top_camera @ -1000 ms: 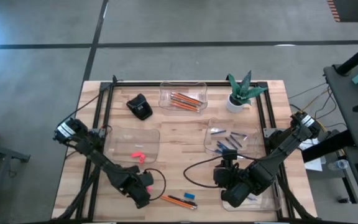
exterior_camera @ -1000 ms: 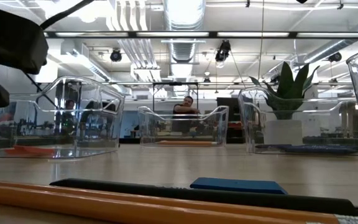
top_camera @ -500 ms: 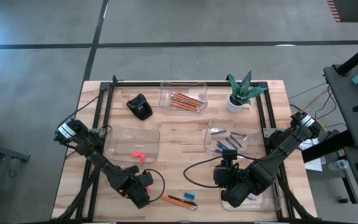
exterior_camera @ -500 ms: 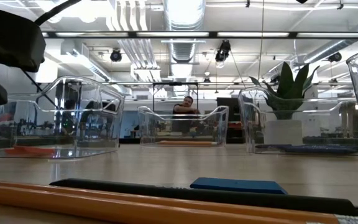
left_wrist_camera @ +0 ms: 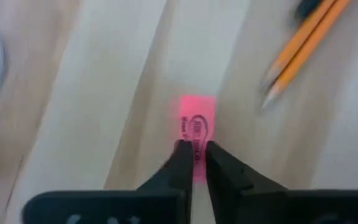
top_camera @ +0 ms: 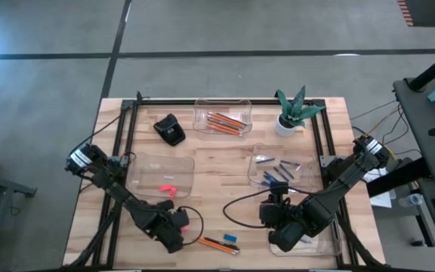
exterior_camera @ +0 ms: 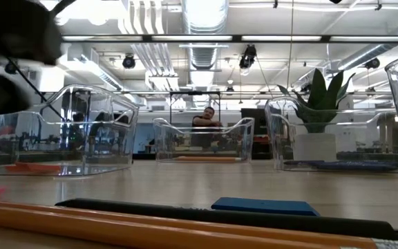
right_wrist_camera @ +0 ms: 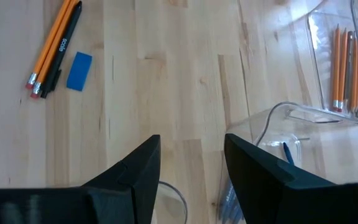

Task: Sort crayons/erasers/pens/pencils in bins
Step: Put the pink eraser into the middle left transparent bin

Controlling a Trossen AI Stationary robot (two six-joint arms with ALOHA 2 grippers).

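Note:
My left gripper is near the table's front left, shut on a small pink eraser; the high view shows the left gripper there too. Just to its right on the wood lie two orange pencils, a black pen and a blue eraser. My right gripper hangs open above the table's front right, holding nothing. One clear bin holds pink erasers. Another bin holds pencils, and a third bin holds blue and dark sticks. My left gripper pinches one end of the pink eraser between its two fingertips. The fingers slant steeply down from above. The rest of the eraser sticks out past the fingertips with its printed face up. I cannot tell whether it still rests on the wood.
A black lump-shaped object and a potted plant stand at the far side. A fourth clear bin sits under the right arm at the front right. A black cable curls over the bare wood between the two arms.
My left gripper has shut on the pink eraser, which now shows as a pink smear at the left edge of the low view. The gripper has also shifted slightly there and shows blurred.

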